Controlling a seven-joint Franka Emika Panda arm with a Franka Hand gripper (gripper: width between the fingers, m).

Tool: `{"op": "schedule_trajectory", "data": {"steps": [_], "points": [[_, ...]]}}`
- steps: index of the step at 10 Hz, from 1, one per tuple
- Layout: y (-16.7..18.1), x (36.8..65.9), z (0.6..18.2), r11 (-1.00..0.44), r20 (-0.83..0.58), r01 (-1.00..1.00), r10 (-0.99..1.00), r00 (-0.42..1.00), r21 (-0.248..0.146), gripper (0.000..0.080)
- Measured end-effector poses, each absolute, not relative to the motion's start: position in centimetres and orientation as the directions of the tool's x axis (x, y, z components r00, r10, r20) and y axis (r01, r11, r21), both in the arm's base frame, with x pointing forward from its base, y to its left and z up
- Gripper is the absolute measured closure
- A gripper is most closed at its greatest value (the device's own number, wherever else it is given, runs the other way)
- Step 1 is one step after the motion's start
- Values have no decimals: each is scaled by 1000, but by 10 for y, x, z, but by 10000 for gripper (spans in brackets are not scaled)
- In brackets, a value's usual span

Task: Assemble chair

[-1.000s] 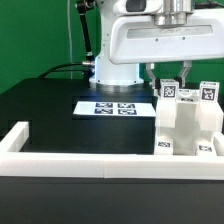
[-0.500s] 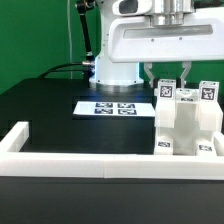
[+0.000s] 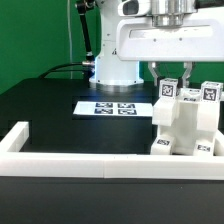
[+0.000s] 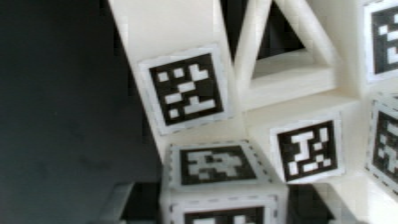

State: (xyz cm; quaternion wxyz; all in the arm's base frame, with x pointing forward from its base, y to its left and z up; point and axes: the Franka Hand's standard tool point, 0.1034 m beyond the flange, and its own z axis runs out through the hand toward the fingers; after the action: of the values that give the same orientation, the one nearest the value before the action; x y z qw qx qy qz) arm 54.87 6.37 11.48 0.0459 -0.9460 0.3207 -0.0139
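The white chair (image 3: pixel 186 125), a stack of blocky pieces with square tags, stands on the black table at the exterior view's right, against the white rail. My gripper (image 3: pixel 168 80) hangs straight above it, its two fingers either side of a tagged upright post (image 3: pixel 168 90) at the top of the chair's left half. The jaws look closed on that post. In the wrist view the tagged white chair pieces (image 4: pixel 196 95) fill the frame, and the gripper (image 4: pixel 231 203) shows one dark finger (image 4: pixel 128 200) on each side of a tagged block.
The marker board (image 3: pixel 112 106) lies flat on the table in front of the robot base (image 3: pixel 115 68). A long white border rail (image 3: pixel 80 160) runs along the near side and turns up at the exterior view's left (image 3: pixel 15 135).
The fingers have stayed closed around the post. The chair has stayed in nearly the same place.
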Motion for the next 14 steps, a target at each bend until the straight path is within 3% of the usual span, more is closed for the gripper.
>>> {"op": "schedule_trajectory", "data": {"steps": [3, 5, 6, 7, 11, 14], "points": [[64, 547, 114, -765, -9, -637, -640, 769, -94, 509], [63, 548, 115, -765, -7, -637, -639, 769, -95, 217], [63, 549, 117, -764, -6, -637, -640, 769, -99, 217], [63, 550, 122, -765, -2, -635, -639, 769, -106, 164], [58, 553, 150, -763, -9, -633, -637, 771, -131, 151], [59, 553, 149, -763, -9, -633, -637, 771, -130, 151]]}}
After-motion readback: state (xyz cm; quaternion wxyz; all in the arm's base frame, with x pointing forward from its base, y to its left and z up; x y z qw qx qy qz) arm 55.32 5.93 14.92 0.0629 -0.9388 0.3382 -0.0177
